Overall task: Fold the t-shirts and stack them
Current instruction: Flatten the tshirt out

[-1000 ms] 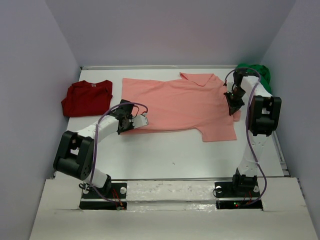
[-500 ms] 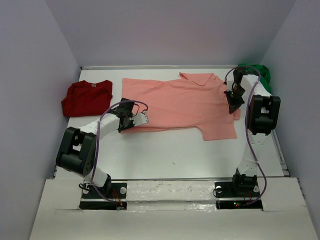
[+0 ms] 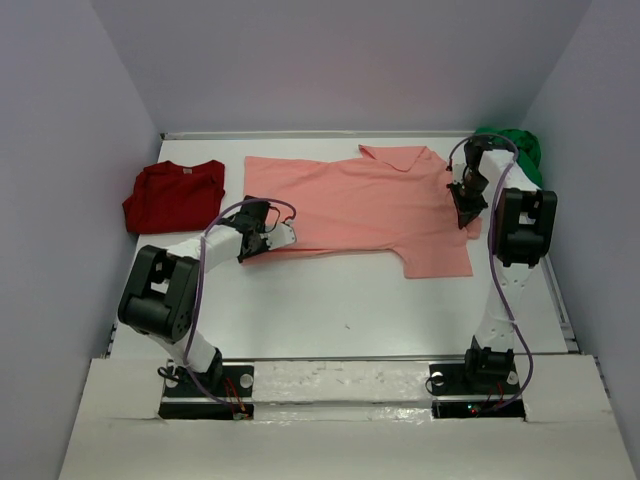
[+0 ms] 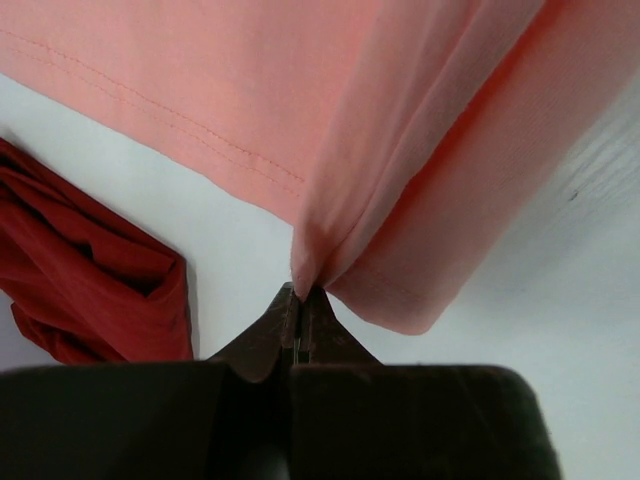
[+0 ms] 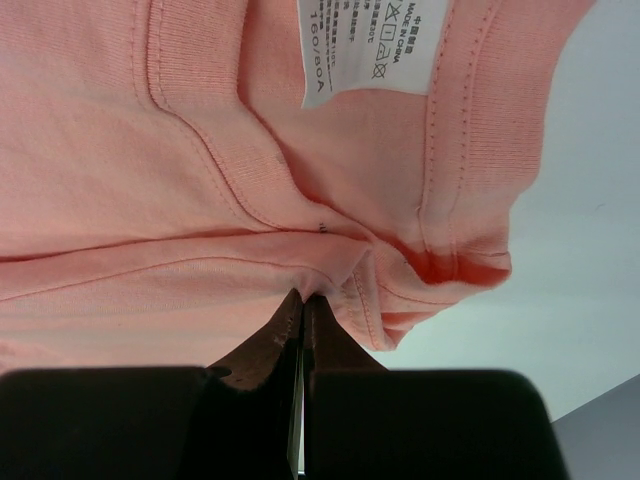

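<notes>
**Salmon-pink t-shirt** (image 3: 360,205) spread over the white table (image 3: 340,310) and pinched at two points. Left gripper (image 4: 300,295): jaws clenched on a gathered fold at the shirt's hem corner, the cloth fanning out ahead of the tips. The dark red t-shirt (image 4: 90,290) lies to their left, apart from the pink cloth. Right gripper (image 5: 302,300): jaws clamped on a seamed fold, apparently by the neckline, with the care label (image 5: 372,45) ahead of the tips. Bright green t-shirt (image 3: 515,148) bunched beyond the right gripper.
</notes>
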